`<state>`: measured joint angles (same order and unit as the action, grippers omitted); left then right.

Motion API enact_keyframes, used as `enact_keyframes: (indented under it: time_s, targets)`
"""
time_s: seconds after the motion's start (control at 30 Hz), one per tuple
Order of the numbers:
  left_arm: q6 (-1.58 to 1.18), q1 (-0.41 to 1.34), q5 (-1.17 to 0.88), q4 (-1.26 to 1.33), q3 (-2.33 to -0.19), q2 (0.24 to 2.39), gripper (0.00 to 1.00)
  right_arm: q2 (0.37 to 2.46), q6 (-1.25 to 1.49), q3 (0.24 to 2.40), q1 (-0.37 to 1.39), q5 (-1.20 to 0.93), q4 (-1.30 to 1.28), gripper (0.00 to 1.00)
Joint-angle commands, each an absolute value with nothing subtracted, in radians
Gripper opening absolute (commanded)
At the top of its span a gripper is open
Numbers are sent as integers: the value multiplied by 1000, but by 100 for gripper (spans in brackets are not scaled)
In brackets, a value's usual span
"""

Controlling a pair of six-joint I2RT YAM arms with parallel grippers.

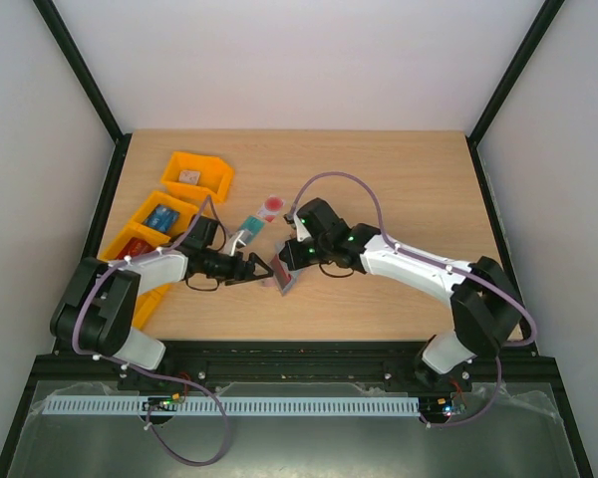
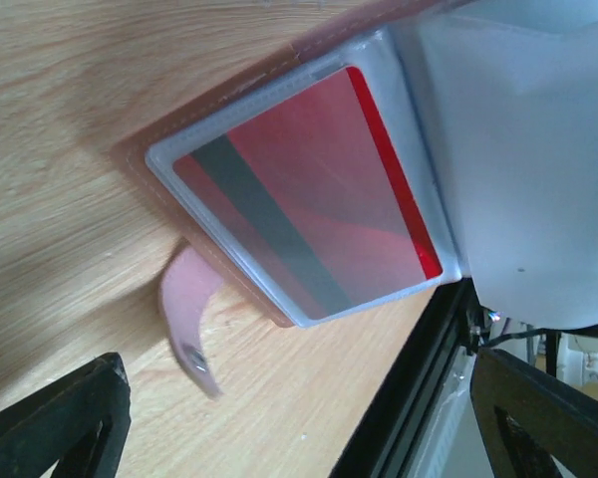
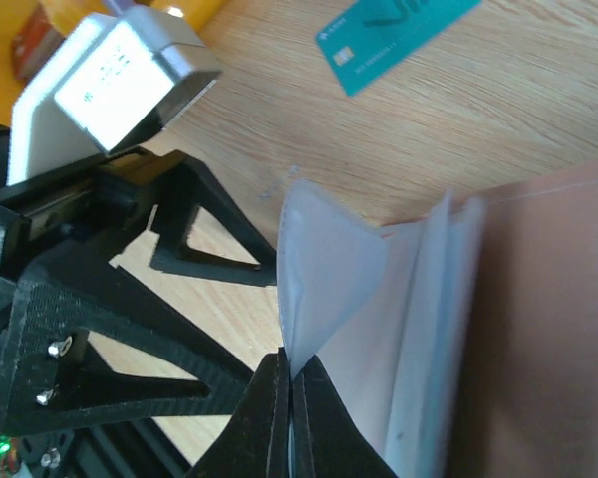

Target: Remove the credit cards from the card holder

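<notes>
**Near the table's middle, toward six o'clock: right fingers pinched on the holder, left fingers released**

From overhead I saw the card holder (image 1: 285,279) between the two arms. The left gripper (image 1: 264,269) was at its nine o'clock and the right gripper (image 1: 287,257) at its twelve. The teal card (image 1: 251,223) lay on the table (image 1: 419,179) at the holder's eleven o'clock. The pale card with the red mark (image 1: 271,207) lay just beyond it, and the orange bins (image 1: 219,169) sat farther out toward ten. That view was too small for me to read either grip.

The right wrist camera settled one. Its fingers (image 3: 279,418) were clenched tight on a clear plastic leaf (image 3: 329,269) of the holder. The other leaves fanned beside it, and the reddish-brown cover (image 3: 548,329) was at three o'clock.

Only the left wrist camera showed the contents. A red card with a grey stripe (image 2: 309,209) sat inside a clear pocket (image 2: 169,159), and the pink closing tab (image 2: 191,324) curled out at seven o'clock. The left fingers (image 2: 60,423) stood spread wide, grasping nothing.
</notes>
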<state>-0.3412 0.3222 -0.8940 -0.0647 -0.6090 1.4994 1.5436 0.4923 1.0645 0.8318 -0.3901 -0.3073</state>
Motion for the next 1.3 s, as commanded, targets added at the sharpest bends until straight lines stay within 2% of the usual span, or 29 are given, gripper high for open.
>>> enact_keyframes:
  time_s: [0.0, 0.33, 0.4, 0.53, 0.67, 0.83, 0.97, 1.27]
  targets:
    - [-294, 314, -978, -49, -620, 1450, 96, 1482, 427, 1099, 814, -477, -263, 2]
    - [-102, 248, -1131, -130, -641, 1359, 99, 1379, 275, 1158, 795, -665, -298, 2]
    - [9, 243, -1141, -227, -707, 1356, 99, 1366, 243, 1167, 796, -738, -308, 2]
    - [398, 235, -1142, -576, -932, 1389, 97, 1336, 176, 1220, 795, -809, -370, 2]
    - [668, 245, -1173, -777, -1007, 1391, 96, 1306, 159, 1249, 796, -838, -382, 2]
    - [718, 271, -1160, -816, -1071, 1405, 90, 1279, 167, 1246, 795, -878, -354, 2]
    - [745, 290, -1145, -827, -1092, 1417, 89, 1262, 158, 1246, 796, -902, -355, 2]
    - [937, 382, -1212, -1003, -1114, 1430, 61, 1237, 135, 1238, 795, -883, -357, 2]
